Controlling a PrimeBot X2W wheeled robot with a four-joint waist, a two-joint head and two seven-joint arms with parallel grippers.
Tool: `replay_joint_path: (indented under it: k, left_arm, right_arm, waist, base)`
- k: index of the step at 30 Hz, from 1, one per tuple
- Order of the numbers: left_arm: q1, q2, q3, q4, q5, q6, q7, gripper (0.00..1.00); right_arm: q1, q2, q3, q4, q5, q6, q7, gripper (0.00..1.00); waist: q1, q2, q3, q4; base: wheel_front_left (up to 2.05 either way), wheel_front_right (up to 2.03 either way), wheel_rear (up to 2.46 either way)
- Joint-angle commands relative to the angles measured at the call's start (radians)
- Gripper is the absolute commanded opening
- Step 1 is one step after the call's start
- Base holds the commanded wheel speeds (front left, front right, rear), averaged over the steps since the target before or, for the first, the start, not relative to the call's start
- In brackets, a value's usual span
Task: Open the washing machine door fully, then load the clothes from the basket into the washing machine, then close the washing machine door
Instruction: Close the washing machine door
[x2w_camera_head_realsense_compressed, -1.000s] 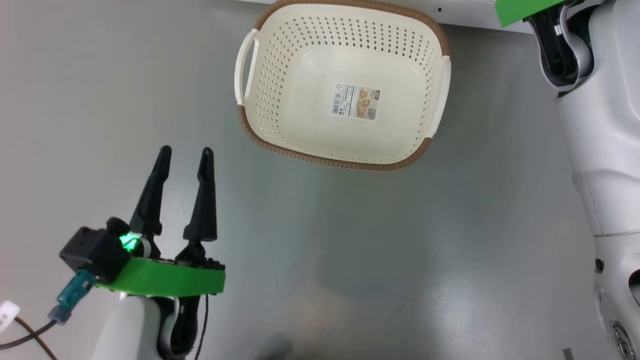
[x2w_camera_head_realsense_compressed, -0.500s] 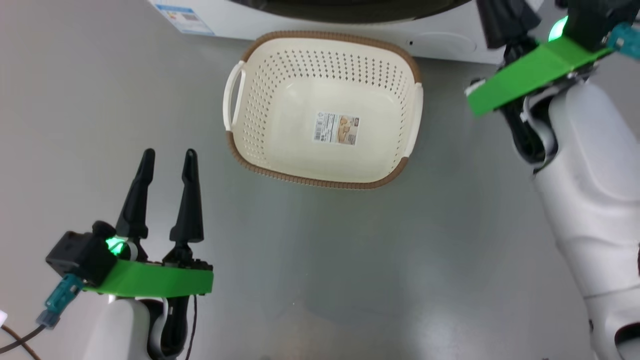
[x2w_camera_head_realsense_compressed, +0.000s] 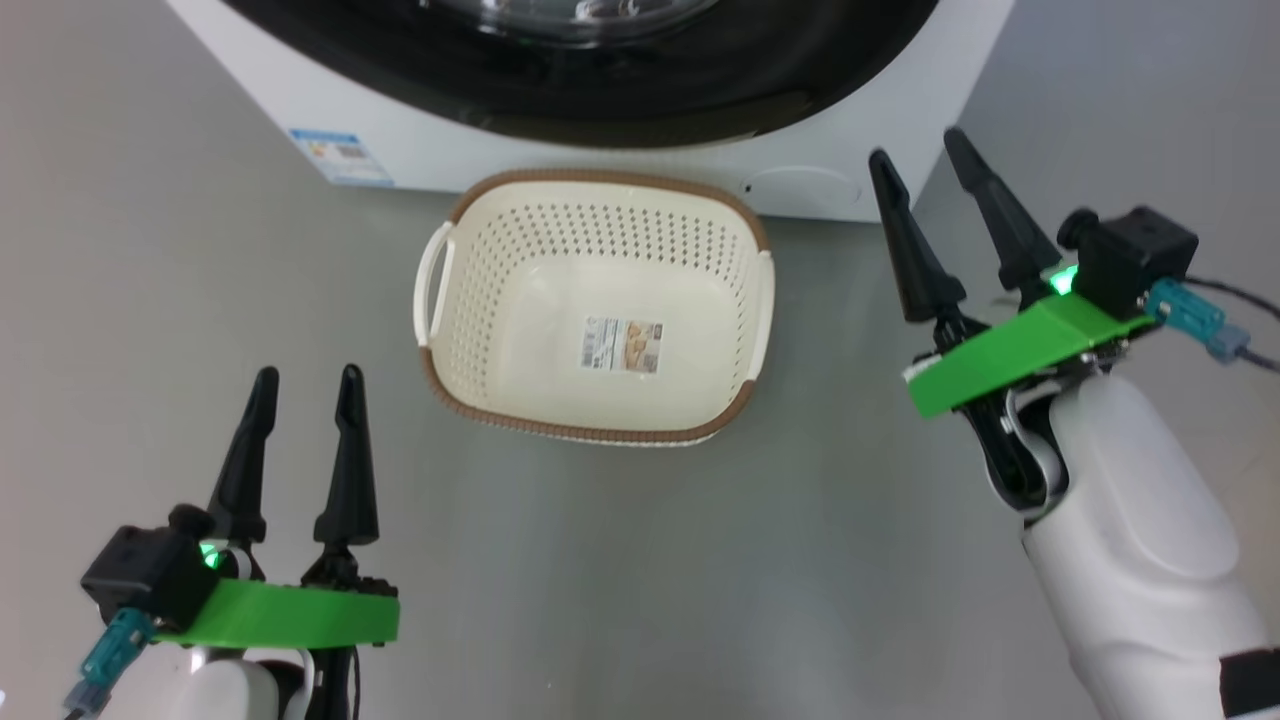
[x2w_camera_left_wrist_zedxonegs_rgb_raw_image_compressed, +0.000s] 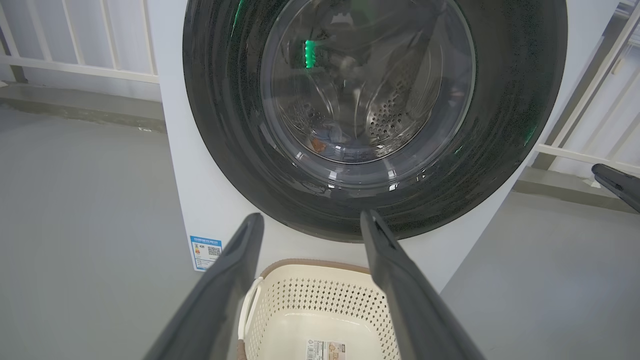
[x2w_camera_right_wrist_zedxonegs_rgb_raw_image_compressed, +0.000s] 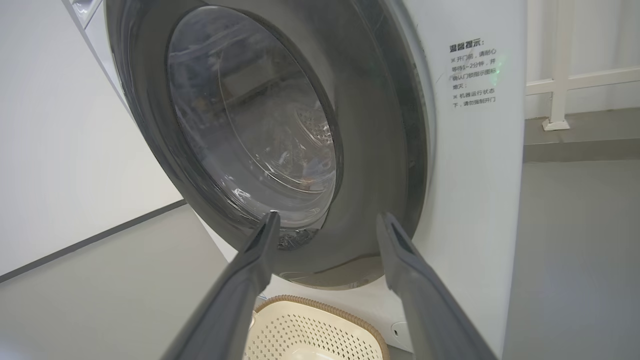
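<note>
The washing machine (x2w_camera_head_realsense_compressed: 440, 150) stands white at the top of the head view, and the washing machine door (x2w_camera_head_realsense_compressed: 700, 80) is shut flat against its front. Through the door's glass (x2w_camera_left_wrist_zedxonegs_rgb_raw_image_compressed: 367, 80) I see the clothes (x2w_camera_left_wrist_zedxonegs_rgb_raw_image_compressed: 327, 137), blue with an orange spot, lying in the steel drum. The basket (x2w_camera_head_realsense_compressed: 520, 270) sits on the floor just before the washer with nothing but its label inside. My left gripper (x2w_camera_head_realsense_compressed: 308, 374) is open, low and left of the basket. My right gripper (x2w_camera_head_realsense_compressed: 915, 145) is open, to the right of the basket near the washer's corner.
A blue energy sticker (x2w_camera_head_realsense_compressed: 340, 158) marks the washer's lower left corner. White railings (x2w_camera_left_wrist_zedxonegs_rgb_raw_image_compressed: 75, 45) run behind the machine on both sides. Grey floor (x2w_camera_head_realsense_compressed: 700, 560) spreads between the arms. The right gripper's fingertip (x2w_camera_left_wrist_zedxonegs_rgb_raw_image_compressed: 617, 182) pokes into the left wrist view.
The head camera has tilted up, bringing the washer front into view. My right arm has drawn back from the upper right, and its fingers now show spread apart. The left gripper stays open.
</note>
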Motion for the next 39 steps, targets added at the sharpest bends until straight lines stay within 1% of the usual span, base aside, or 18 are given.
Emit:
replay_joint_path:
  k: [1, 5, 7, 11, 22, 33, 39]
  left_arm:
    - [0.015, 0.024, 0.040, -0.026, 0.014, -0.003, -0.008, 1.00]
    - [0.041, 0.024, 0.051, -0.028, 0.028, -0.003, -0.008, 1.00]
    - [0.055, 0.024, 0.059, -0.029, 0.036, -0.003, -0.008, 1.00]
    - [0.080, 0.024, 0.076, -0.029, 0.048, -0.003, -0.008, 1.00]
    - [0.150, 0.024, 0.120, -0.020, 0.062, -0.003, -0.008, 1.00]
    - [0.243, 0.024, 0.121, -0.034, 0.069, 0.021, -0.008, 1.00]
    - [0.287, 0.024, 0.131, -0.048, 0.080, 0.037, -0.008, 1.00]
  right_arm:
    - [0.044, 0.023, 0.003, -0.035, -0.003, -0.002, -0.005, 1.00]
    - [0.114, 0.035, -0.028, -0.058, -0.024, -0.002, -0.005, 1.00]
    - [0.146, 0.033, -0.036, -0.072, -0.061, -0.002, -0.005, 1.00]
    - [0.210, 0.046, -0.061, -0.102, -0.094, -0.002, -0.005, 1.00]
    - [0.354, 0.082, -0.119, -0.173, -0.125, -0.002, -0.005, 1.00]
    - [0.517, 0.090, -0.154, -0.232, -0.155, -0.002, -0.005, 1.00]
    - [0.601, 0.096, -0.178, -0.273, -0.162, -0.002, -0.005, 1.00]
  waist:
    - [0.0000, 0.0000, -0.059, -0.047]
    - [0.0000, 0.0000, -0.100, -0.073]
    - [0.0000, 0.0000, -0.119, -0.087]
    - [0.0000, 0.0000, -0.153, -0.111]
    - [0.0000, 0.0000, -0.235, -0.157]
    - [0.0000, 0.0000, -0.323, -0.185]
    - [0.0000, 0.0000, -0.350, -0.193]
  base:
    - [0.00, 0.00, 0.00]
    - [0.00, 0.00, 0.00]
    - [0.00, 0.00, 0.00]
    - [0.00, 0.00, 0.00]
    - [0.00, 0.00, 0.00]
    - [0.00, 0.00, 0.00]
    - [0.00, 0.00, 0.00]
